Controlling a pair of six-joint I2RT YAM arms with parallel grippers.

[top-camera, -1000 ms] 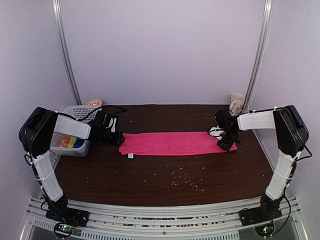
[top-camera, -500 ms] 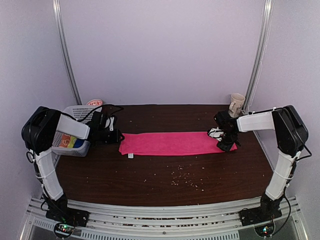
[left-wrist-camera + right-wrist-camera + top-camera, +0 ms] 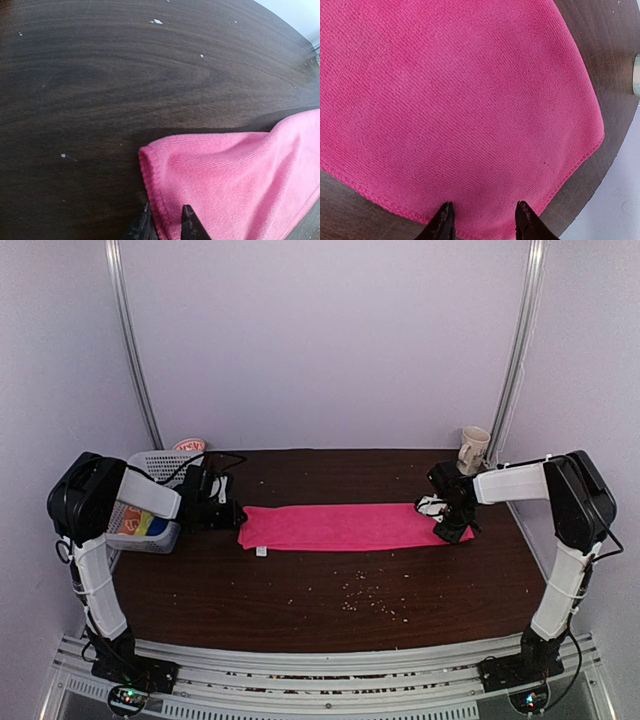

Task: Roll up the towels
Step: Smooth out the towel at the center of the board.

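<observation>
Left gripper [image 3: 165, 222] narrowed, ribbed pink towel [image 3: 235, 185] edge between its fingers

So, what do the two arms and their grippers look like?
The left arm and right arm match. Each has white covers between bulky black joints and stands on a black base with a small green light. Black cables loop by the left wrist. The left gripper and right gripper have slim, black, pointed fingers.
</observation>
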